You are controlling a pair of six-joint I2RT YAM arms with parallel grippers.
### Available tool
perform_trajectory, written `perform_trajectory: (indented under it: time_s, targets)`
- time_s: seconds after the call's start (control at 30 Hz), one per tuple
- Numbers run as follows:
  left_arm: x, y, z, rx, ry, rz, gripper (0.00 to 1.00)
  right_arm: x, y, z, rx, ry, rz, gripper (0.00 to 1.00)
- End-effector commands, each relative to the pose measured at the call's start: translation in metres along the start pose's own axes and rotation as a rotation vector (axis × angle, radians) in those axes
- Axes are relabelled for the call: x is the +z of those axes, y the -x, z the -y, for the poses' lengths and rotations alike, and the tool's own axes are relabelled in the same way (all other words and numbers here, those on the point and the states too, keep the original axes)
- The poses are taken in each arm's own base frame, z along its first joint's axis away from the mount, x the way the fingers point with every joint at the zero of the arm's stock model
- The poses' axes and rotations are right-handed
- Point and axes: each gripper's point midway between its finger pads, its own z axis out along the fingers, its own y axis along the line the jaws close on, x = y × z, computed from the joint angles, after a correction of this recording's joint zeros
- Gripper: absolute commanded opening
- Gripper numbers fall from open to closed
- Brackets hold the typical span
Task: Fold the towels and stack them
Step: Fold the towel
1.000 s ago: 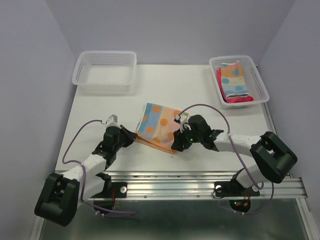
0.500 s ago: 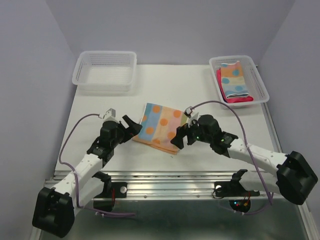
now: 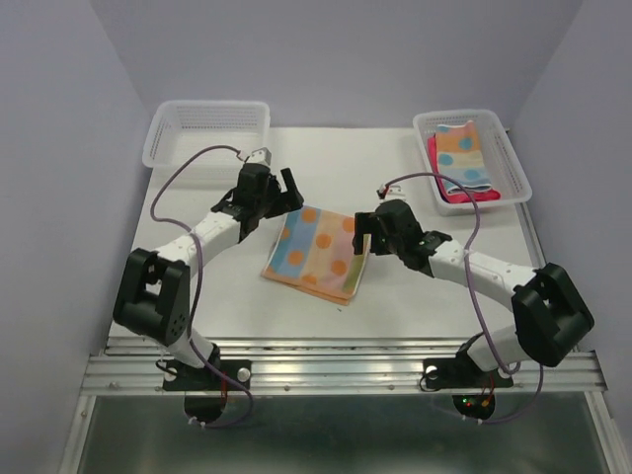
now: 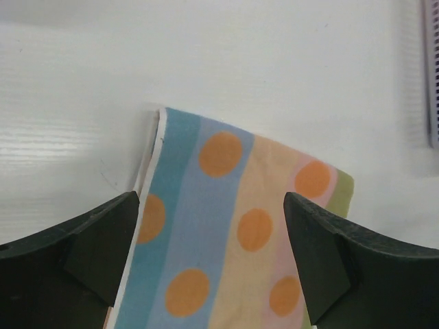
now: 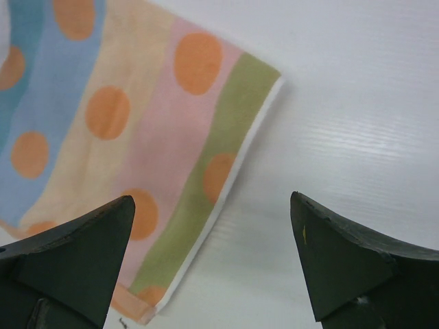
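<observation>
A: How far along is the folding?

B: Part done, I'd say. The right basket (image 3: 520, 170) holds a patterned towel (image 3: 462, 158) lying on a pink towel (image 3: 472, 197), both looking folded and stacked

A: And the one out in the open?

B: That towel (image 3: 316, 252) lies flat on the surface (image 3: 221, 280), about the middle, between the two arms. An orange layer peeks out along its near edge, so I judge it has been doubled over at least once

A: Is either arm holding it?

B: No. The left pincer (image 4: 210, 202) hangs over the far left corner, fingers spread wide with nothing between them. The right pincer (image 5: 212, 199) hangs over the far right corner, released as well

A: What's left, then?

B: Likely one more fold to bring it down to the size of the pair in the basket, then a carry over to lay it on top. No other towels show in these views, so I can't tell whether more are waiting
</observation>
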Motion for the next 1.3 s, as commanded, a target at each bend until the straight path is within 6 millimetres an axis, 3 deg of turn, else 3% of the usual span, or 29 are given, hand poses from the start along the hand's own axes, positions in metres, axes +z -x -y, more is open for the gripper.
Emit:
perform_trajectory:
  time_s: [0.0, 0.2, 0.3, 0.47, 0.67, 0.8, 0.93, 1.07, 1.27]
  targets:
    - [0.024, -0.001, -0.011, 0.133, 0.072, -0.055, 0.99, 0.011, 0.042, 0.021, 0.053, -0.089, 0.065, 1.0]
    - [0.065, -0.005, -0.039, 0.205, 0.226, -0.128, 0.96, 0.046, 0.037, 0.049, 0.029, -0.186, -0.016, 1.0]
    - [0.081, -0.005, -0.044, 0.214, 0.259, -0.147, 0.93, 0.059, 0.045, 0.056, 0.038, -0.196, -0.025, 1.0]
    - [0.1, -0.007, -0.047, 0.222, 0.278, -0.169, 0.86, 0.077, 0.041, 0.068, 0.026, -0.217, -0.056, 1.0]
    - [0.112, -0.013, -0.051, 0.233, 0.289, -0.192, 0.73, 0.087, 0.041, 0.075, -0.005, -0.236, -0.071, 0.91]
    - [0.119, -0.02, -0.053, 0.234, 0.282, -0.213, 0.67, 0.092, 0.04, 0.074, -0.013, -0.217, -0.079, 0.79]
    - [0.124, -0.028, -0.049, 0.227, 0.248, -0.238, 0.55, 0.099, 0.033, 0.077, -0.014, -0.216, -0.1, 0.58]
    - [0.125, -0.039, -0.047, 0.218, 0.213, -0.265, 0.49, 0.105, 0.023, 0.076, -0.03, -0.196, -0.129, 0.56]
    - [0.127, -0.054, -0.051, 0.201, 0.201, -0.294, 0.2, 0.111, 0.017, 0.061, -0.062, -0.096, -0.143, 0.56]
